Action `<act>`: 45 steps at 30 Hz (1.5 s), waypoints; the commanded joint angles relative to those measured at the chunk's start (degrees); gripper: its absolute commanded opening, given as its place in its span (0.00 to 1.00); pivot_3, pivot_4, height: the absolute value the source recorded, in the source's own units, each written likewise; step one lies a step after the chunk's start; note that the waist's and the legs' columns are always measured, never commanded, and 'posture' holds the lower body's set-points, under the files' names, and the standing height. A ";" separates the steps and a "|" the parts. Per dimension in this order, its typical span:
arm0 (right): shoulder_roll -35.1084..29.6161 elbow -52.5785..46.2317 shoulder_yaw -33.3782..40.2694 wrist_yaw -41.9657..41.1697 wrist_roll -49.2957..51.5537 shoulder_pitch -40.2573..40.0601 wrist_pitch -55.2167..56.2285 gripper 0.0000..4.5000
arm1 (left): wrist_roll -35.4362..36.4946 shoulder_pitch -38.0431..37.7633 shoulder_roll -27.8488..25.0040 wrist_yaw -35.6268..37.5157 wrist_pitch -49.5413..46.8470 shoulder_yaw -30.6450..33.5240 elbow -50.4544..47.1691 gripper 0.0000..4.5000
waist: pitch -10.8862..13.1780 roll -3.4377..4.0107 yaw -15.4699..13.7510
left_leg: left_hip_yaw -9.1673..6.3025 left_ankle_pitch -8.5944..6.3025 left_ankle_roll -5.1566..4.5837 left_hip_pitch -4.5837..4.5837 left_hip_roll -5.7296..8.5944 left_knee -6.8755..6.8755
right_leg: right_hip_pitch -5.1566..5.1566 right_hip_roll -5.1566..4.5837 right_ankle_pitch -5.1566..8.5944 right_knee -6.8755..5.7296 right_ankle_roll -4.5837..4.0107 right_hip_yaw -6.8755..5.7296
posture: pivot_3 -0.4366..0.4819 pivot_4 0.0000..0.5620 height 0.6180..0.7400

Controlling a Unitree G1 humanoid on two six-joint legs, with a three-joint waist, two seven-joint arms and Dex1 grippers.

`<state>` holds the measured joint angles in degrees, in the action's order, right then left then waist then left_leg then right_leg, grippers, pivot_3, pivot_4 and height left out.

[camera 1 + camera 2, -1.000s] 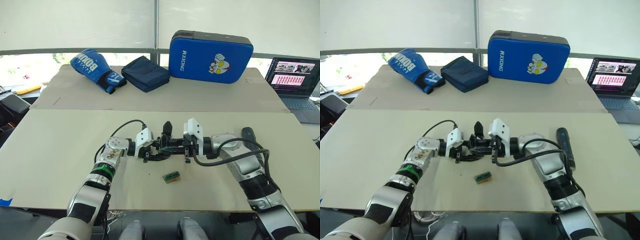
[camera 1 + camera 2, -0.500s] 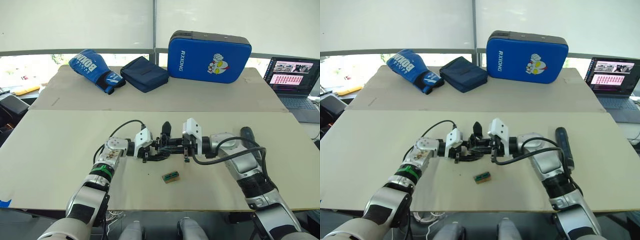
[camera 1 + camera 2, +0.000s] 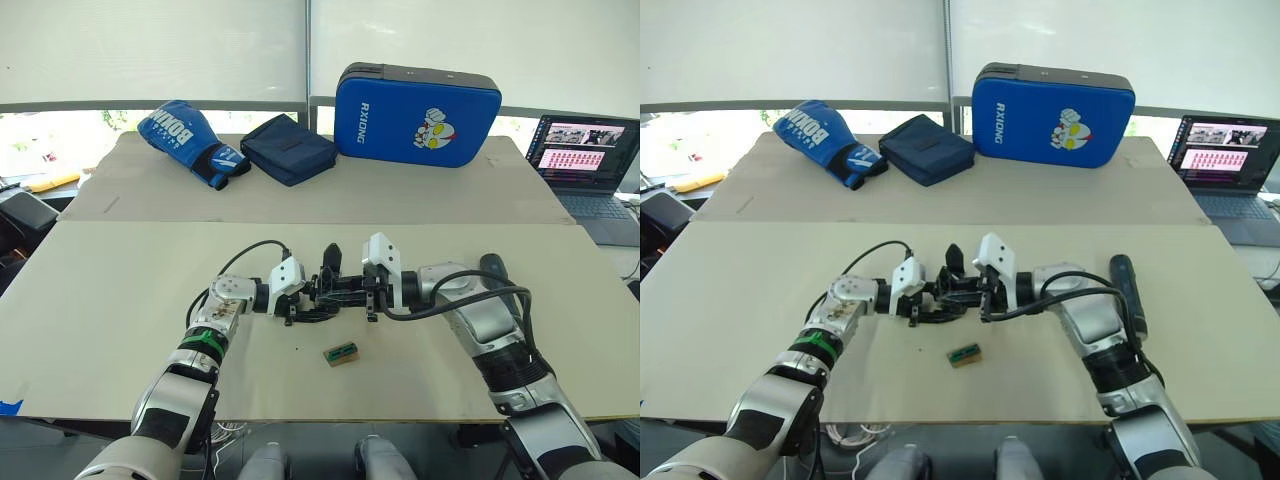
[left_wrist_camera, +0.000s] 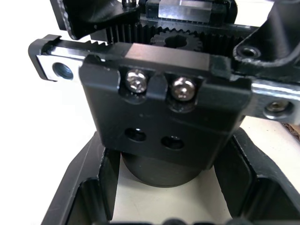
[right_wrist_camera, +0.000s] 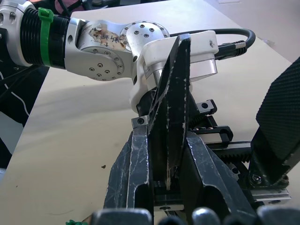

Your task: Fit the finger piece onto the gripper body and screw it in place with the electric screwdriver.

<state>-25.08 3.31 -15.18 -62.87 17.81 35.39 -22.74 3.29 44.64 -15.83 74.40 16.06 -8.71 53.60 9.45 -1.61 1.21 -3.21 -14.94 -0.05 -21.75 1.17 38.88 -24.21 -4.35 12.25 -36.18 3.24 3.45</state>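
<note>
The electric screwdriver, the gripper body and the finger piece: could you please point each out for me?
electric screwdriver [image 3: 1130, 295], right eye view, mid barrel.
gripper body [image 4: 159, 122], left wrist view, front block below the two screws.
finger piece [image 5: 172, 112], right wrist view, mid wedge.

gripper body [image 3: 330, 290]: black | finger piece [image 5: 171, 117]: black | boxing glove [image 3: 190, 140]: blue, white lettering | small block [image 3: 342, 354]: green-tan

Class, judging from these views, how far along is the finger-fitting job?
Done: left hand grips the gripper body. In hand: right hand holds the finger piece upright at the body, not visibly seated. Left: screwing; the electric screwdriver lies untouched on the table.
</note>
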 commanded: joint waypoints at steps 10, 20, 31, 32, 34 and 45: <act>3.19 -0.44 3.84 0.11 1.33 0.23 7.50 0.63 | -1.15 -0.53 -0.24 -0.39 -0.52 -0.79 1.07 0.51 | 0.00 0.00 0.20 | 0.00 0.00 0.00 -0.03 -0.01 0.01 | -0.03 0.01 -0.01 -0.02 -0.02 0.01 | 0.48 0.27 1.00; 2.80 -3.08 5.21 -1.78 3.63 -0.88 7.18 0.99 | -0.99 -0.33 0.00 -1.12 -0.69 -0.45 1.56 0.51 | 0.00 0.00 0.09 | 0.00 0.00 0.00 -0.01 0.00 0.01 | -0.02 0.00 -0.01 -0.03 -0.02 0.00 | 0.48 0.27 1.00; 4.67 -7.85 9.86 -3.89 10.28 -1.68 10.35 1.00 | 0.13 -0.22 0.59 -1.98 -2.13 0.75 1.60 0.81 | 0.00 0.00 -0.03 | -0.01 0.00 0.00 -0.01 0.00 0.02 | -0.01 0.00 -0.01 -0.04 -0.02 0.01 | 0.48 0.27 1.00; 4.38 -8.87 10.29 -3.77 10.99 -1.71 10.06 1.00 | 0.32 -0.24 0.39 -1.96 -2.25 0.92 1.29 0.92 | 0.00 0.00 -0.03 | -0.01 0.00 0.00 -0.01 0.01 0.02 | -0.01 -0.01 -0.01 -0.04 -0.02 0.01 | 0.48 0.27 1.00; 3.61 -10.96 11.19 -3.54 12.10 -1.87 9.46 1.00 | 1.00 -0.48 -0.19 -1.86 -2.40 1.47 0.49 1.00 | 0.00 0.00 -0.05 | -0.01 0.00 0.00 -0.01 0.00 0.02 | -0.01 0.00 -0.01 -0.04 -0.02 0.01 | 0.48 0.27 1.00; -9.95 -28.34 27.53 3.63 22.20 -16.42 -0.38 1.00 | 8.43 -8.60 -11.57 6.32 -8.44 6.47 -11.93 1.00 | 0.01 0.01 0.68 | -0.05 0.00 0.00 -0.05 -0.08 -0.12 | -0.11 0.02 0.00 0.01 -0.04 0.02 | 0.48 0.27 1.00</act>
<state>-33.56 -20.42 7.99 -60.68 36.97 20.89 -21.46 9.29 37.33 -26.10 78.61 9.21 -3.70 44.98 9.46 -1.60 1.89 -3.27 -14.94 -0.05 -21.81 1.11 38.77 -24.31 -4.36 12.25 -36.17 3.21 3.47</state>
